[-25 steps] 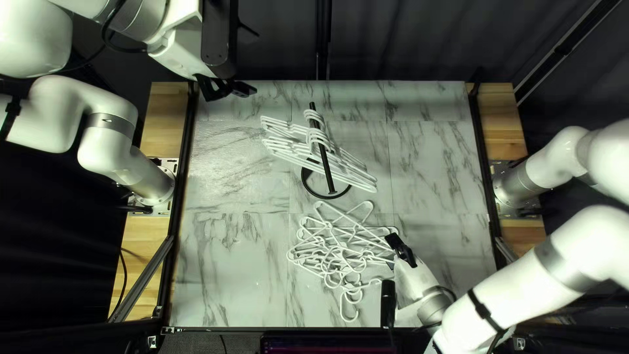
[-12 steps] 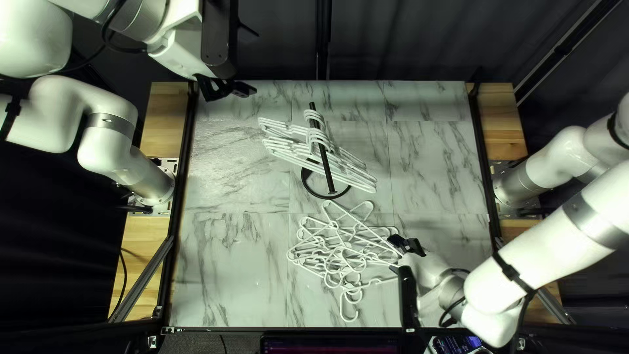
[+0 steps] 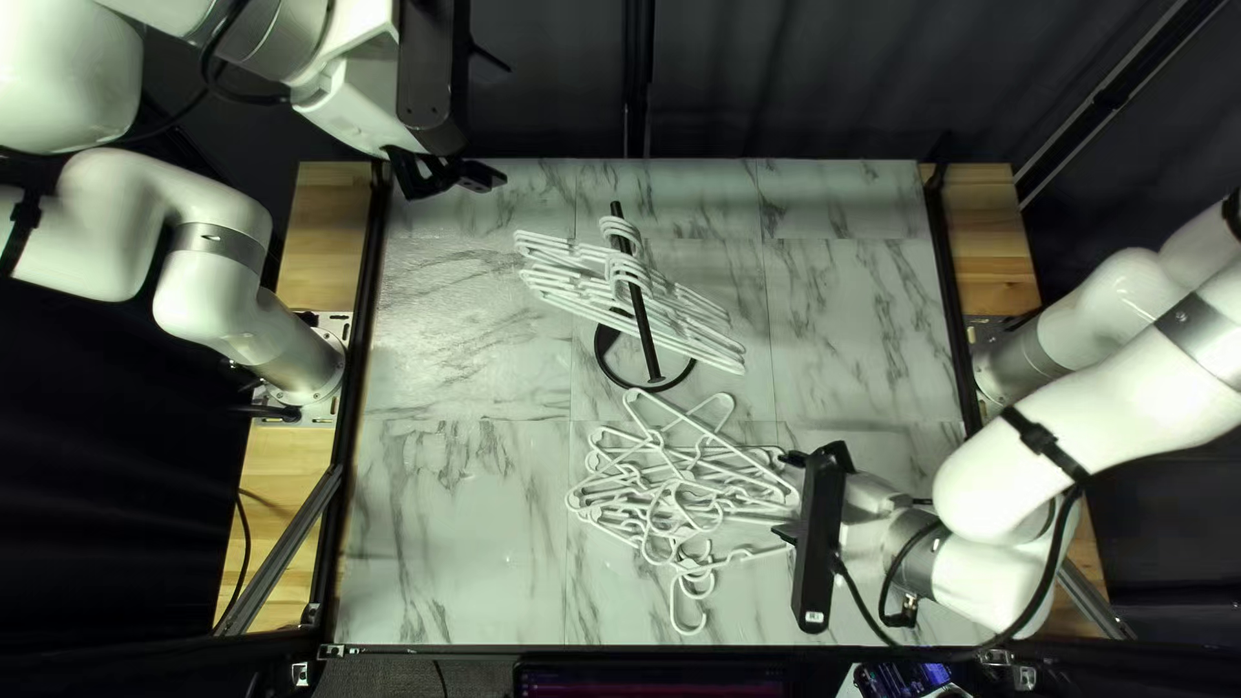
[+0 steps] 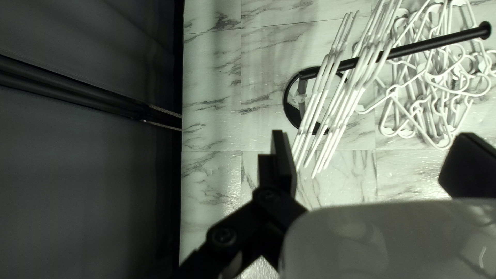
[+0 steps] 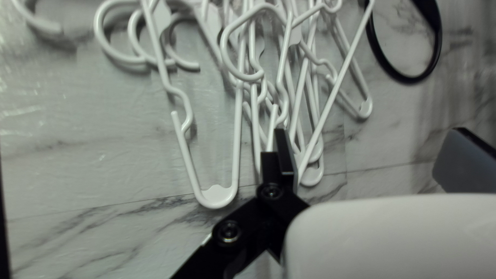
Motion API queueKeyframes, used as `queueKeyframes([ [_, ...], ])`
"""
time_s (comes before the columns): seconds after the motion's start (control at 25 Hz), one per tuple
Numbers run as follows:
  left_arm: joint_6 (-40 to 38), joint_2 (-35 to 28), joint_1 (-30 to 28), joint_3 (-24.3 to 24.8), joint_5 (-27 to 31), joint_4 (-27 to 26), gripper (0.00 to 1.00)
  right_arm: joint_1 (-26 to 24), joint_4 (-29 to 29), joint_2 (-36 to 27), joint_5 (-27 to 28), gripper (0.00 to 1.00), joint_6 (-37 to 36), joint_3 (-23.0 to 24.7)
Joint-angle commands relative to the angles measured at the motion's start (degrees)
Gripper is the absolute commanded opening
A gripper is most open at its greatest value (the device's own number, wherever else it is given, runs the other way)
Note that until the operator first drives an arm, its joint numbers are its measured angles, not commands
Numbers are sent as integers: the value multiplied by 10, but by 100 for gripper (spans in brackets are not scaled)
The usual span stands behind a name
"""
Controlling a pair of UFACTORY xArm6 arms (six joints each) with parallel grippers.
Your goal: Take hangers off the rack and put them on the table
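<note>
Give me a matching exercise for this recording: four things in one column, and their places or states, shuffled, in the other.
Things:
A. Heap of tangled white wire-shaped hangers
B. Left arm's black two-fingered pincer
C. White hangers in a row
D. Right arm's black two-fingered pincer

Places or states:
1. Open, near the far left corner of the marble-patterned table
2. On the bar of the black rack
3. Open, at the heap's right in the top left view
4. Lying nearer the table's near edge than the rack

Pairs: A-4, B-1, C-2, D-3
</note>
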Motion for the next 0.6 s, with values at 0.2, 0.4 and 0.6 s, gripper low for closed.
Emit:
queueKeyframes([
  [0.2,0,0,0,0,0,0,100,-6,11,-46,12,100,-48,15],
  [0.4,0,0,0,0,0,0,100,-57,110,-242,53,100,-234,66],
  [0.6,0,0,0,0,0,0,100,-116,205,-425,136,100,-444,67],
])
